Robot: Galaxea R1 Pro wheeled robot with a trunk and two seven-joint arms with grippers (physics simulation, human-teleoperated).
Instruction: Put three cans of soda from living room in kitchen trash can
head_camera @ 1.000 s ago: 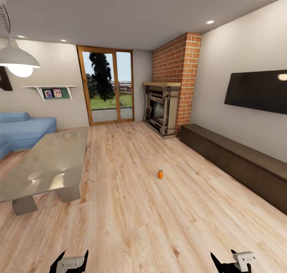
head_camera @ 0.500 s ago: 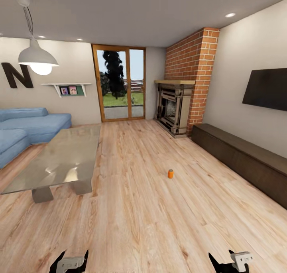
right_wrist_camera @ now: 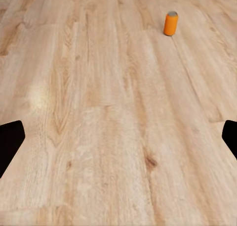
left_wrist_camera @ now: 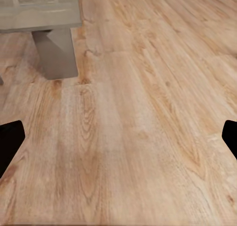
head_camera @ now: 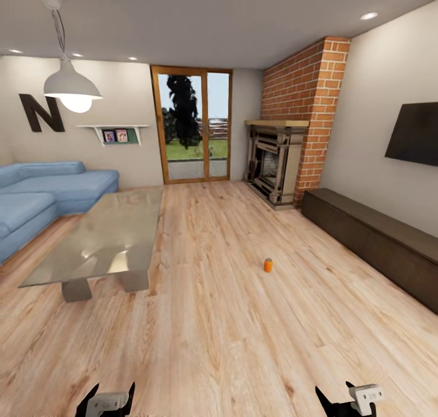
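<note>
One orange soda can [head_camera: 267, 265] stands upright on the light wood floor of the living room, well ahead of me and slightly right of centre. In the right wrist view the same can [right_wrist_camera: 170, 23] is far beyond the fingertips. My left gripper [head_camera: 111, 399] and right gripper [head_camera: 336, 395] hang low at the near edge of the head view, both open and holding nothing. The left gripper [left_wrist_camera: 118, 139] looks down on bare planks. The other two cans and the trash can are out of view.
A glass table [head_camera: 103, 237] on grey legs [left_wrist_camera: 55, 53] stands to the left, with a blue sofa [head_camera: 42, 192] behind it. A brick fireplace [head_camera: 286, 161], a dark low cabinet [head_camera: 377, 240] and a wall TV [head_camera: 417, 134] line the right side.
The whole picture has shifted right, so the camera has turned left; the sofa and wall letter N now show more. The can stays put on the floor and both grippers are unchanged.
</note>
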